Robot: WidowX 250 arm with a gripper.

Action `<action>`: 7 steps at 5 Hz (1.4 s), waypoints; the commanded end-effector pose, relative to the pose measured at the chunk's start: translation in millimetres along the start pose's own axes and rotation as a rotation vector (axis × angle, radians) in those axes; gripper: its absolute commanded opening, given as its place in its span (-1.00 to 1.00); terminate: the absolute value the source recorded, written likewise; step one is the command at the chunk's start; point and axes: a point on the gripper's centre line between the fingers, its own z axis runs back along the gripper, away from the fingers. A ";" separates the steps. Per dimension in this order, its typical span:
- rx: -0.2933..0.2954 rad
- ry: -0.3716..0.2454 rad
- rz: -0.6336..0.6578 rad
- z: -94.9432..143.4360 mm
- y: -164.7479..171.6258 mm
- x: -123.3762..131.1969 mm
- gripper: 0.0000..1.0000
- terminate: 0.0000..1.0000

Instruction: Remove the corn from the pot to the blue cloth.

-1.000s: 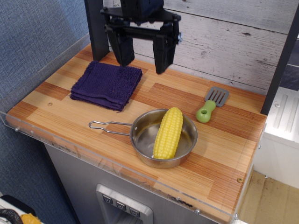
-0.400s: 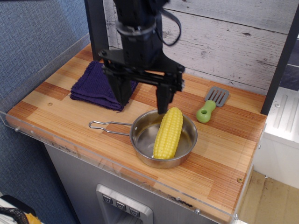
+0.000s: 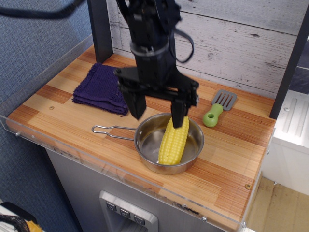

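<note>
The yellow corn point(image 3: 173, 143) lies in the shiny steel pot point(image 3: 150, 145) at the front middle of the wooden counter, leaning on the pot's far rim. The pot's wire handle points left. My gripper point(image 3: 157, 117) is open, fingers pointing down, right above the pot's far-left part. Its right finger point(image 3: 178, 116) covers the corn's far end; its left finger hangs over the pot's left rim. The folded blue cloth point(image 3: 100, 90) lies at the back left, partly behind the gripper.
A grey spatula with a green handle point(image 3: 217, 108) lies right of the pot. A clear plastic rim point(image 3: 58, 145) edges the counter's front and left. A dark post and a plank wall stand behind.
The gripper has come down and forward-right from above the cloth's right edge to just over the pot, staying open. The corn and pot have not moved.
</note>
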 end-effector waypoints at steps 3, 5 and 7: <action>-0.038 0.033 -0.009 -34.7 -7.7 4.7 1.00 -1.00; 0.002 0.039 -0.009 -59.5 -23.2 4.5 1.00 -1.00; -0.021 0.042 -0.026 -67.8 -31.1 11.9 -1.00 -1.00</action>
